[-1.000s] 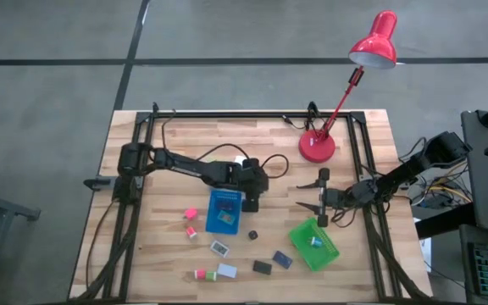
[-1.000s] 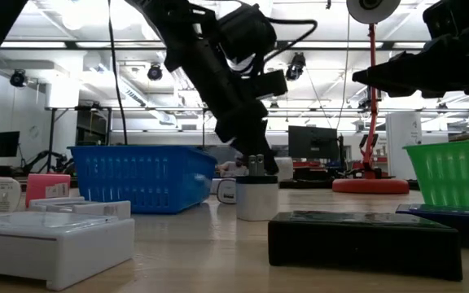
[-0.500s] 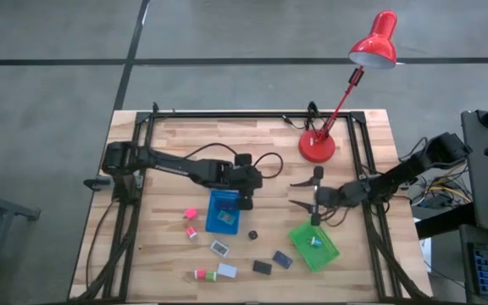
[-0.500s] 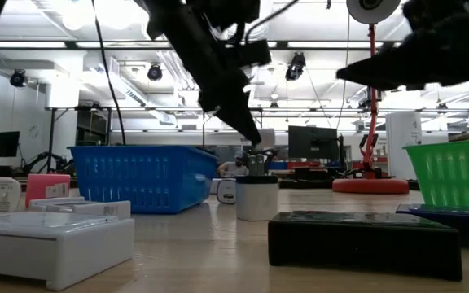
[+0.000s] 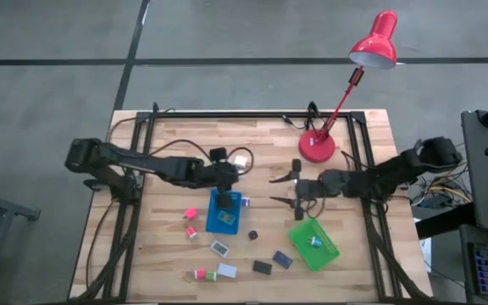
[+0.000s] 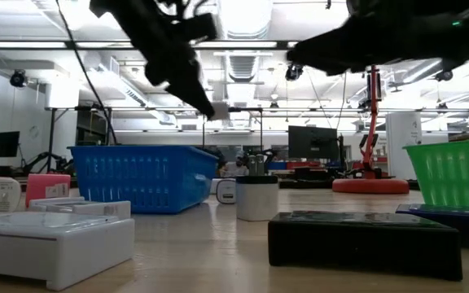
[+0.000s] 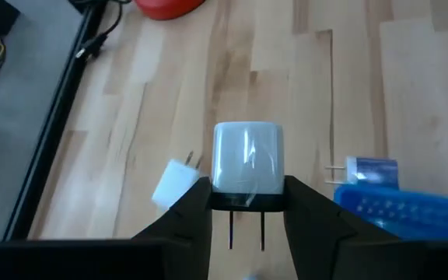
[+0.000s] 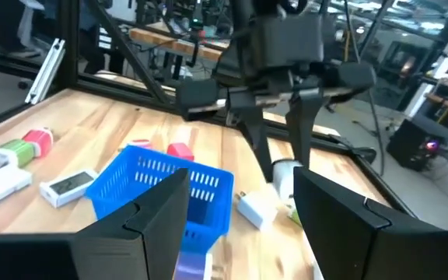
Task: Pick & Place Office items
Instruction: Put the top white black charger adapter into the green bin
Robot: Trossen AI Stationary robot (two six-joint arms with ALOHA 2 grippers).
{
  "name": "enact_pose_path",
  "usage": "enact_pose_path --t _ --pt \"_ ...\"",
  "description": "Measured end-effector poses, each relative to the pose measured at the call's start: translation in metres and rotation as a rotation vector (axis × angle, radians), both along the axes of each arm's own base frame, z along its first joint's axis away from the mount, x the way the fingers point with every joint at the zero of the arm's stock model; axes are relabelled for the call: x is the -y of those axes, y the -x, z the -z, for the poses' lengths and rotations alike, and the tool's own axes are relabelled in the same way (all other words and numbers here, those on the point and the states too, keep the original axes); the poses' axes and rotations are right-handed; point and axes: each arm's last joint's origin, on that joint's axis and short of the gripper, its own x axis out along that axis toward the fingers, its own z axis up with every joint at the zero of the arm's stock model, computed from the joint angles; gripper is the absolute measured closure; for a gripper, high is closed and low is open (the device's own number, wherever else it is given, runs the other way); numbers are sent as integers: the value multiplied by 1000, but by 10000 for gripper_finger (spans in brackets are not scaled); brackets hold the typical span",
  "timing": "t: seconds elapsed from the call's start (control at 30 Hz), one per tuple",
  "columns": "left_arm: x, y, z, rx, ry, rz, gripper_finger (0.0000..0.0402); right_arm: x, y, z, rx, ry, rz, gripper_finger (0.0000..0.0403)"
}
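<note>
My left gripper hangs above the far edge of the blue tray, shut on a white plug adapter with two prongs. My right gripper reaches level toward it from the table's right, open with nothing between its fingers. It is just beyond the far end of the green tray, which holds one small item. More office items lie on the table: a pink block, a white box, a black block, a navy one. My left gripper pinches the white plug adapter between its two fingers, by the two opposite sides at its prong end. The prongs point back between the fingers. The fingers slant down toward the table's right. The adapter is lifted clear of the table.
A second white plug and a purple-blue plug lie on the wood beside the blue tray. The red lamp's base stands far right of centre. Black frame rails run along both table sides.
My left gripper has risen and drawn back toward the table's left with the white adapter, from beside the blue tray's right edge to above its far edge. My right gripper, still open, has gone toward the table's left and risen a little.
</note>
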Motion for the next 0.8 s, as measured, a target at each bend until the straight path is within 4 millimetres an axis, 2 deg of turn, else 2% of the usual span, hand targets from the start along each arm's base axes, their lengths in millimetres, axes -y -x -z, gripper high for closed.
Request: enact_pose_path --t 0.2,0.4,0.53,0.8 --pt "0 27 -9 44 19 -9 281 18 -40 4 -15 -29 -26 179" --pt "5 34 -8 36 29 7 281 31 -77 16 -75 -38 -4 179" --pt "10 32 -2 -10 24 30 281 32 -87 23 -110 -39 -6 179" --pt "15 22 -3 -16 5 59 281 33 -85 21 -106 -55 -1 179"
